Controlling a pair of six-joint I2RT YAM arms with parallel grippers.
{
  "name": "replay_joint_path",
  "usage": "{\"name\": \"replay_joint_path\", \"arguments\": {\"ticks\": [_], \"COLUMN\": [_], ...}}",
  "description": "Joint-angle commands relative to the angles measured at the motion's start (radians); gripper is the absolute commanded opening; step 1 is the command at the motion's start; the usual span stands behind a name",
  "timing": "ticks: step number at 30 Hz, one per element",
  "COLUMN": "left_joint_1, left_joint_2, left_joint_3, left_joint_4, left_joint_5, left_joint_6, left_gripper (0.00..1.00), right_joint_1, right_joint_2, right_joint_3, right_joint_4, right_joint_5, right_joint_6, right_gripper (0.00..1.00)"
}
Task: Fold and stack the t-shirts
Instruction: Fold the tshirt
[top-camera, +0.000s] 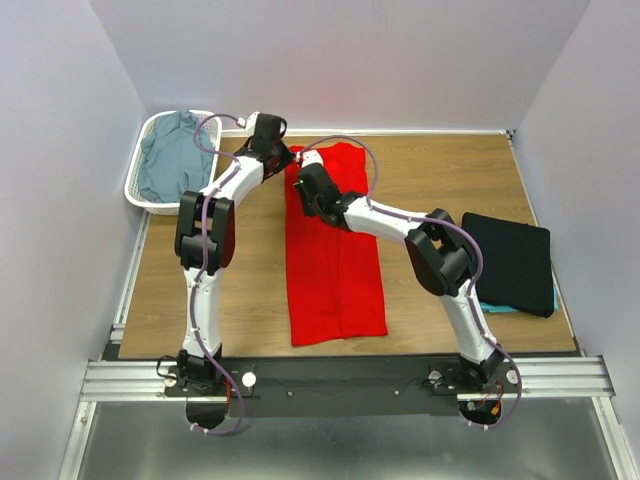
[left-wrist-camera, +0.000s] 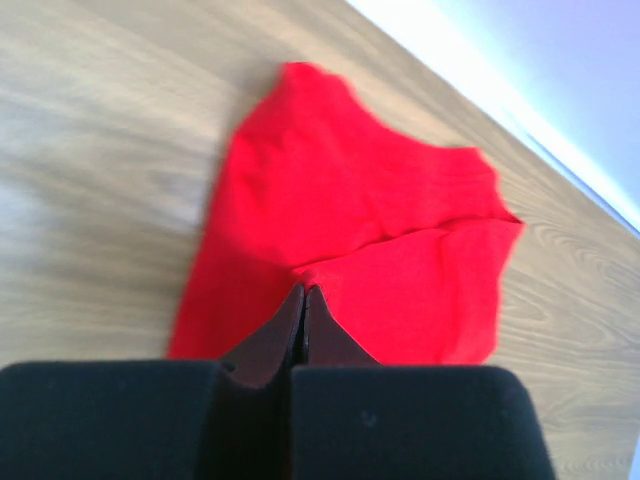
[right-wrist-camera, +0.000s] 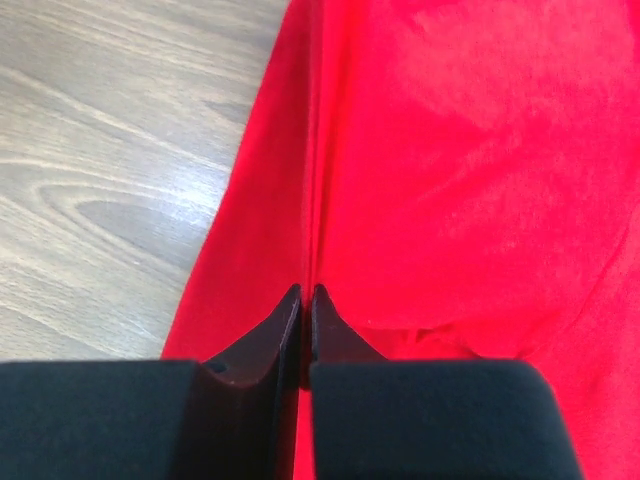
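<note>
My left pincer (left-wrist-camera: 303, 295) fills the bottom of its wrist view, its two halves pressed together with a lip of the red t-shirt (left-wrist-camera: 350, 200) nipped at the tips. My right pincer (right-wrist-camera: 306, 295) is likewise closed. A crease of the same red cloth runs straight into its tips, so I judge it clamped on the shirt too. From above, both sit at the far end of the shirt, which lies as a long strip down the middle of the bench (top-camera: 440, 175), its near hem close to my bases. The black t-shirt (top-camera: 510, 262) lies folded at the right with a teal t-shirt (top-camera: 497, 306) peeking from under it. The grey-blue t-shirt (top-camera: 170, 160) lies in the basket (top-camera: 135, 195) at the far left corner.

The step in hand, I think, is laying the side fold down along the strip's left edge. To do it well I should keep both pincers low and travel together so the edge runs straight between us. Then I lay it square on the strip and let go only once the cloth rests flat.
</note>
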Motion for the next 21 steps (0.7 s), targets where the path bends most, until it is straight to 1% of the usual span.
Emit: {"name": "replay_joint_path", "arguments": {"ticks": [1,7,12,13,14,15,17,18,19,21], "left_joint_1": [-0.036,-0.083,-0.118,-0.123,-0.126,-0.132,-0.138,-0.14,-0.14,-0.138], "left_joint_2": [0.065,0.127,0.171,0.178,0.19,0.196,0.204,0.202,0.199,0.188], "left_joint_3": [0.104,0.197,0.225,0.232,0.239,0.251,0.256,0.256,0.254,0.254], "left_joint_4": [-0.026,-0.052,-0.044,-0.041,-0.036,-0.035,-0.027,-0.021,-0.012,0.008], "left_joint_5": [-0.012,-0.009,0.008,0.017,0.024,0.028,0.034,0.037,0.043,0.048], "left_joint_6": [0.033,0.047,0.059,0.061,0.065,0.073,0.082,0.085,0.094,0.108], "left_gripper": [0.0,0.0,0.0,0.0,0.02,0.07,0.16,0.26,0.3,0.38], "right_joint_1": [-0.002,-0.014,-0.037,-0.045,-0.046,-0.048,-0.049,-0.051,-0.052,-0.057], "right_joint_2": [-0.041,-0.061,-0.104,-0.109,-0.115,-0.129,-0.164,-0.179,-0.193,-0.231], "right_joint_3": [-0.044,-0.103,-0.174,-0.197,-0.212,-0.238,-0.272,-0.287,-0.303,-0.332], "right_joint_4": [0.0,0.002,0.006,0.013,0.017,0.028,0.046,0.059,0.074,0.083], "right_joint_5": [0.037,0.045,0.043,0.033,0.03,0.027,0.019,0.011,0.008,-0.001], "right_joint_6": [0.064,0.142,0.23,0.248,0.253,0.262,0.267,0.271,0.273,0.281], "right_gripper": [0.12,0.11,0.11,0.16,0.18,0.24,0.31,0.34,0.4,0.41]}}
